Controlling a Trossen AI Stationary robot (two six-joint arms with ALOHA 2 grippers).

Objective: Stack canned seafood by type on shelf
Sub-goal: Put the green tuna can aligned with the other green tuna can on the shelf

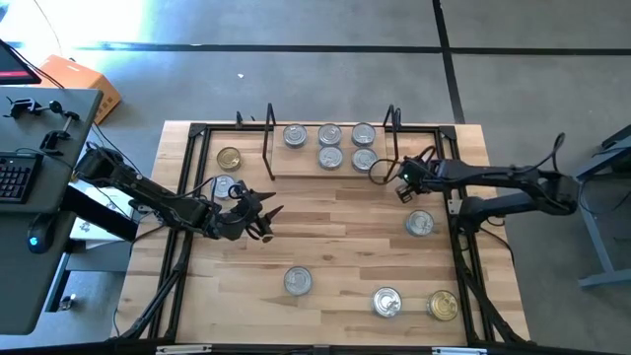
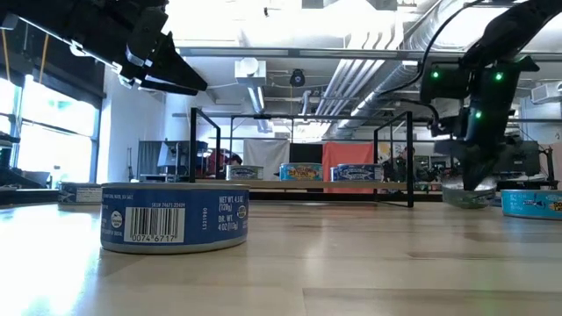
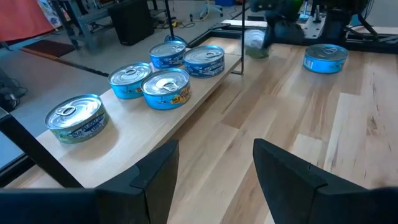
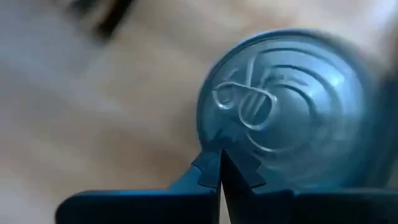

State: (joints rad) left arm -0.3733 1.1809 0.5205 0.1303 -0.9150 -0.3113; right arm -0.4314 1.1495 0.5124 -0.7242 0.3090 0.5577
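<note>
By the shelf's (image 1: 330, 170) right end, the right hand (image 1: 402, 189), pinched together, touches a tin (image 4: 292, 112); the left hand (image 1: 264, 219) waits apart.

Silver-lid tins (image 1: 298, 281): ten visible, one under right arm blurred; gold-lid tins (image 1: 229, 158): two; shelf (image 1: 296, 158): one; arms: two

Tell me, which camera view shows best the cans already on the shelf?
The left wrist view: five cans lie close, labels visible, on the shelf. The high view shows only their lids. The low view shows them far off. The right wrist view shows none.
</note>
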